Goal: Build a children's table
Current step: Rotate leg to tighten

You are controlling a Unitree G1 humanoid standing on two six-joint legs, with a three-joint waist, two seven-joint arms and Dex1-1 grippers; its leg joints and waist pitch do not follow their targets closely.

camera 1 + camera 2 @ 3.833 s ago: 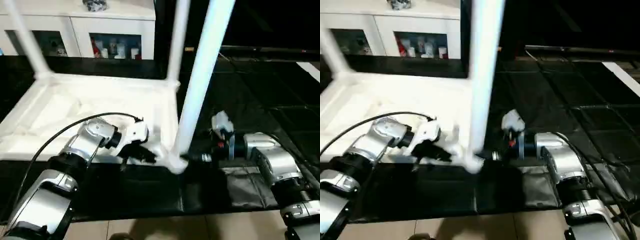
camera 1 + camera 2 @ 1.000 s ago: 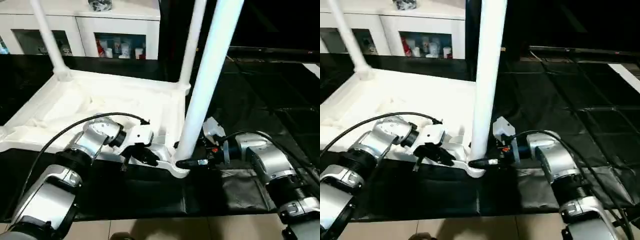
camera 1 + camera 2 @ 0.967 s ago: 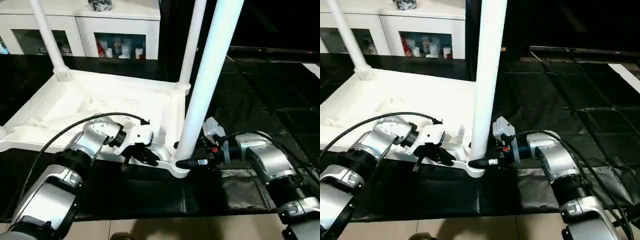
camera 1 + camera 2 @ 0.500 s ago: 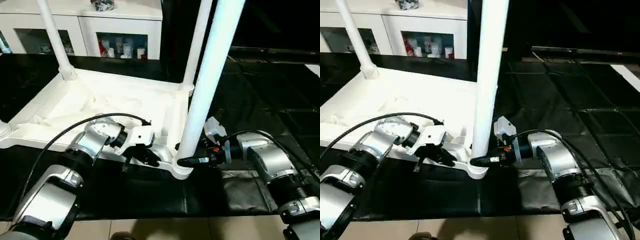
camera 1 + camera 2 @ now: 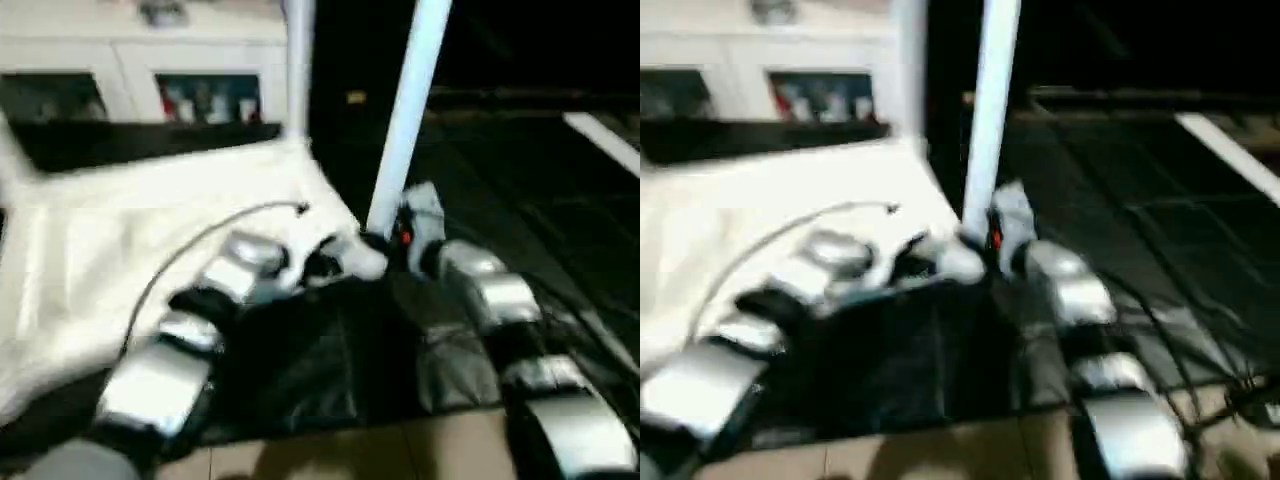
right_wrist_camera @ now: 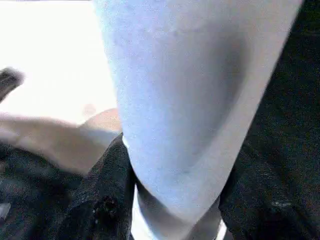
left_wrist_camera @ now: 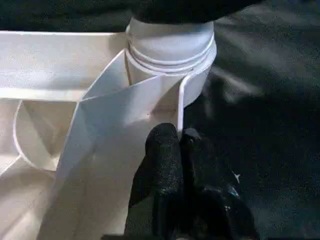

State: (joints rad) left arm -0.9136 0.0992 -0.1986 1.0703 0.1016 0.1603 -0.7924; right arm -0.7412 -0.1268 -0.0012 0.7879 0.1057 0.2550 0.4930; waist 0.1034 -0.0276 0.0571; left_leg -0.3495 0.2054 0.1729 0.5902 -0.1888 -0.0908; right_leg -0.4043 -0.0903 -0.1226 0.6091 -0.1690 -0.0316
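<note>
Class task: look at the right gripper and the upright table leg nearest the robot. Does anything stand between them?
Nothing visible does. In the right wrist view the leg sits directly between the right gripper's two black fingers, one on each side, with no other object between.

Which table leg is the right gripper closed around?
The near-corner leg, nearest the robot: the right gripper straddles its base. The other leg stands farther back, untouched.
</note>
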